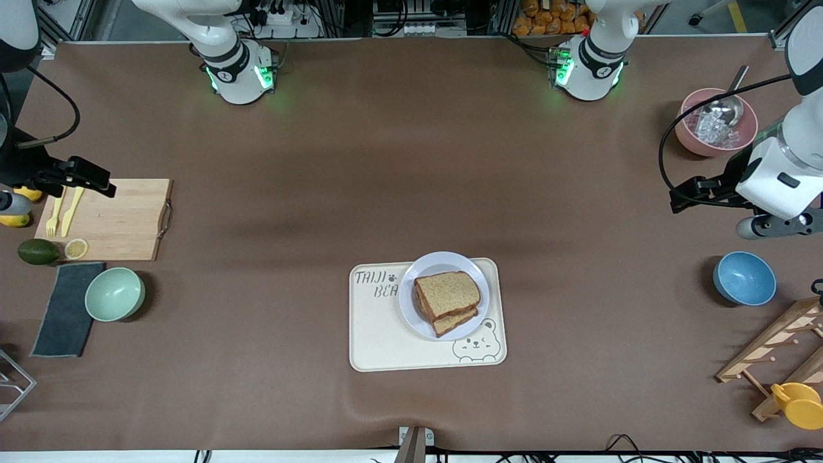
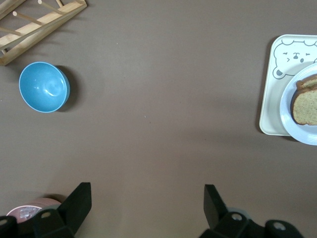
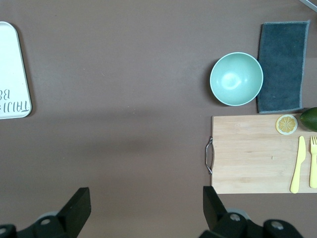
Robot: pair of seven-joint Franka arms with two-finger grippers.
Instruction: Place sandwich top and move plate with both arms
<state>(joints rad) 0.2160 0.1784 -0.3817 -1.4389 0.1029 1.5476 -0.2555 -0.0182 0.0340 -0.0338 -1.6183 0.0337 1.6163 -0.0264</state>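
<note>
The pale plate (image 1: 443,261) rests on a cream bear tray (image 1: 386,341) in the middle of the table, near the front camera. The sandwich top (image 1: 448,292), a brown bread slice, lies on a lower slice on the plate, slightly askew. My left gripper (image 1: 678,198) hangs open and holds nothing over the table at the left arm's end; its wrist view shows the plate (image 2: 287,106) and sandwich top (image 2: 306,106) at the frame's edge. My right gripper (image 1: 108,186) hangs open and holds nothing over the cutting board's edge at the right arm's end.
At the left arm's end are a blue bowl (image 1: 744,278), a pink bowl (image 1: 717,122) with a ladle and a wooden rack (image 1: 771,347). At the right arm's end are a cutting board (image 1: 109,222) with yellow cutlery, a green bowl (image 1: 114,294) and a dark cloth (image 1: 64,308).
</note>
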